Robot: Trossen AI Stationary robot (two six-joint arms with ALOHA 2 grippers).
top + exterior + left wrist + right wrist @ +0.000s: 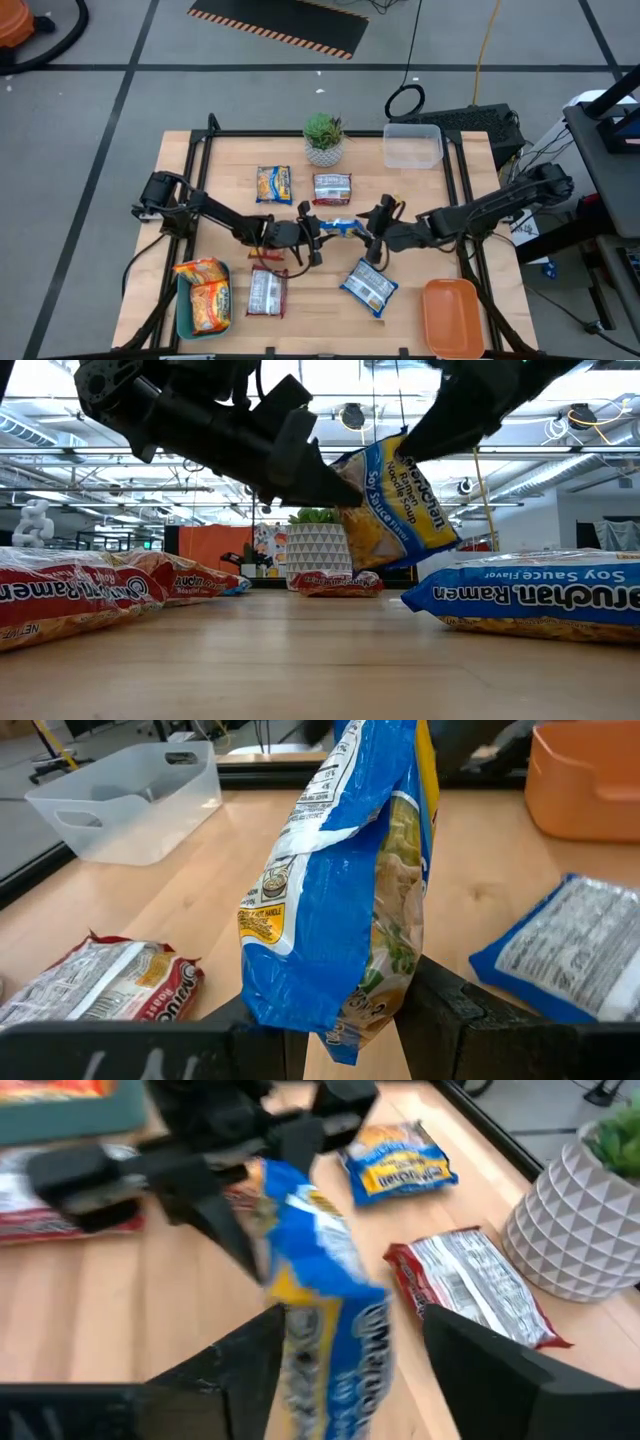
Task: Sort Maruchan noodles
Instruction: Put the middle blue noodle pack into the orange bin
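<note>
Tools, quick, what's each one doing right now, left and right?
Left tool: closed on the blue noodle packet, lifted off the table.
Right tool: around the same packet's other end; opening, not gripping it.

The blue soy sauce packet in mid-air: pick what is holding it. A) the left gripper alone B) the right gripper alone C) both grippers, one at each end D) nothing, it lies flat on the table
A: in the high view the blue soy sauce packet hangs between the left gripper, closed on one end, and the right gripper, opening at the other, and the low view shows it clear of the table.
</note>
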